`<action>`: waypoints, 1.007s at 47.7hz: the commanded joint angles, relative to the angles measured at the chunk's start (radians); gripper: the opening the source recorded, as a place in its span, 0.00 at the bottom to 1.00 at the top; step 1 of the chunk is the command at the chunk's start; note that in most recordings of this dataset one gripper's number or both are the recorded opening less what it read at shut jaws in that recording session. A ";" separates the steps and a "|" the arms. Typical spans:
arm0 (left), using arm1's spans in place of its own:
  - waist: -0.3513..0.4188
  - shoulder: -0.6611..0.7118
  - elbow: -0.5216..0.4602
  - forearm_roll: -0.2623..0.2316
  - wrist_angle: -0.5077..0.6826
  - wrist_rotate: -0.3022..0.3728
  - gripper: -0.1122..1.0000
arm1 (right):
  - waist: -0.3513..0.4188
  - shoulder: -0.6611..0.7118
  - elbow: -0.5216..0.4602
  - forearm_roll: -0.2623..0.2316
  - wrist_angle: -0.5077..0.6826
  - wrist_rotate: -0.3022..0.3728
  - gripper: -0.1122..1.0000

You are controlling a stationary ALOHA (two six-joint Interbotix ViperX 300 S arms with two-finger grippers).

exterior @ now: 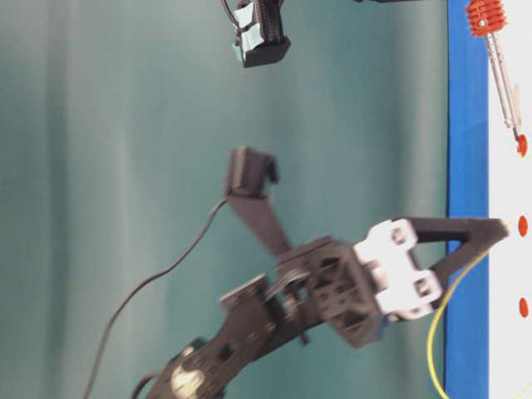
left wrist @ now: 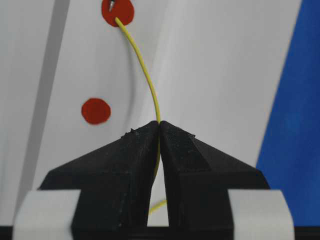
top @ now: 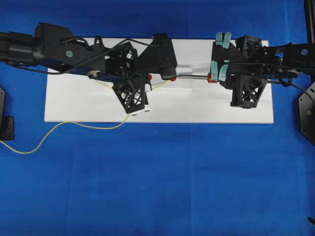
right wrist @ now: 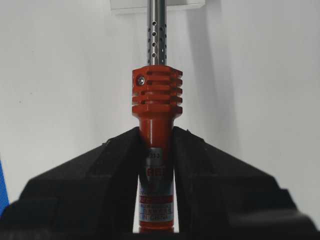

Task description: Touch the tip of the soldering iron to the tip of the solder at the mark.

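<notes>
Black and pointed, the left pincer [left wrist: 159,131] is squeezed shut on the solder [left wrist: 146,75], a long thin yellow wire. In the left wrist view the wire runs up from the jaws in a soft curve. The tip of the solder [left wrist: 117,20] sits on the upper round red mark [left wrist: 118,11] on the flat white board [left wrist: 225,75], at the top left of that frame. A second red dot [left wrist: 96,111] lies lower down, to the left of the wire.

Over on the right, the right pincer [right wrist: 156,145] is clamped on the soldering iron [right wrist: 156,165], a slim orange-red pen tool with a ribbed red collar and a silver metal shaft with little holes. The shaft points up toward the top of the right wrist frame.

In the left wrist view a small dark point, most likely the tip of the soldering iron [left wrist: 111,5], shows at the top of that same red mark, very near the wire end. Whether the two touch I cannot tell.

To do this step well, I think the left arm should hold the wire still on the mark. The right arm should slide the iron along slowly, so it only kisses the wire end and does not push the bendy wire off the dot.
</notes>
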 commanded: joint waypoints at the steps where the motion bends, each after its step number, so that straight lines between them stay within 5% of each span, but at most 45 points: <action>1: -0.012 -0.084 0.005 0.002 -0.003 0.005 0.12 | 0.002 -0.008 -0.026 -0.003 -0.005 0.000 0.16; 30: -0.051 -0.423 0.232 0.002 -0.031 -0.003 0.12 | 0.002 -0.006 -0.026 -0.002 -0.006 0.006 0.16; 48: -0.052 -0.482 0.307 0.002 -0.089 -0.017 0.12 | 0.002 -0.086 -0.021 -0.003 -0.006 0.008 0.16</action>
